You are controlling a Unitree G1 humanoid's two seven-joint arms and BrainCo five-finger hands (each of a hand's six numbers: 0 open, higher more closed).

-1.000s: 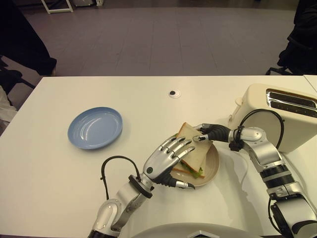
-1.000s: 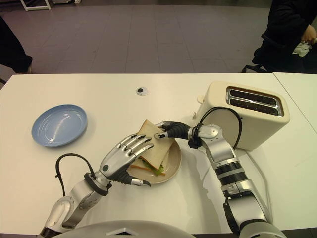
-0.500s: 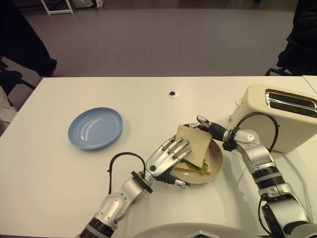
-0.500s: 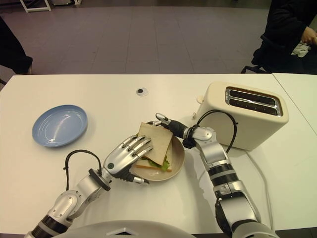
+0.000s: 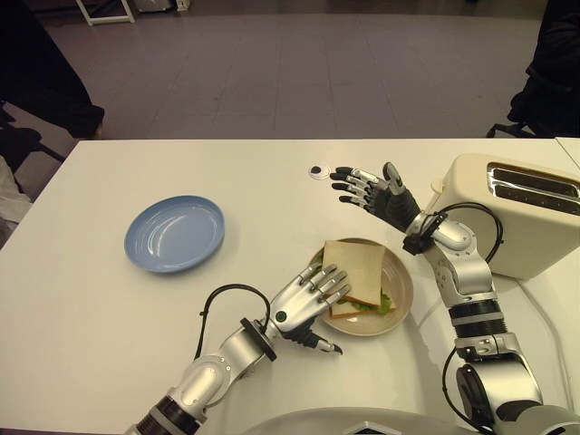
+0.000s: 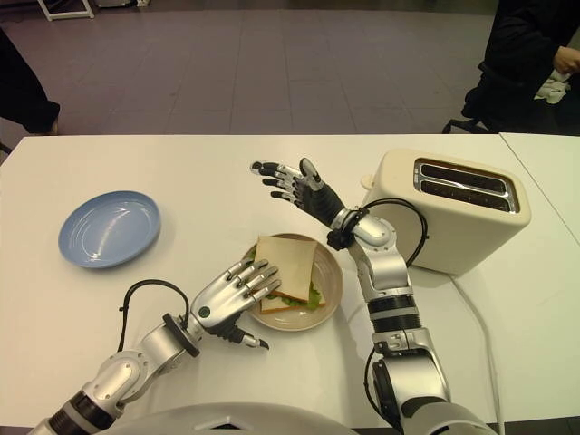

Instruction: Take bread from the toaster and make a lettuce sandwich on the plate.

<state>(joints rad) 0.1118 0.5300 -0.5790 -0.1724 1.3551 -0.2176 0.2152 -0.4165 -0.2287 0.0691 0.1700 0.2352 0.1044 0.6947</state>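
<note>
The top slice, held tilted between both hands half a second ago, has been laid flat, so the sandwich [image 5: 356, 272] now lies assembled on the tan plate [image 5: 404, 292] (lettuce peeks out at its near edge). The right hand [image 5: 379, 195] has been lifted clear and is held above the desk [image 5: 109, 335] beyond the plate, fingers spread and empty. The left hand [image 5: 304, 304] is kept at the plate's near-left rim, fingers extended, gripping nothing. The task can be judged essentially done. Open room is left toward the blue plate [image 5: 174, 233]; the toaster [image 5: 507, 222] crowds the right.
</note>
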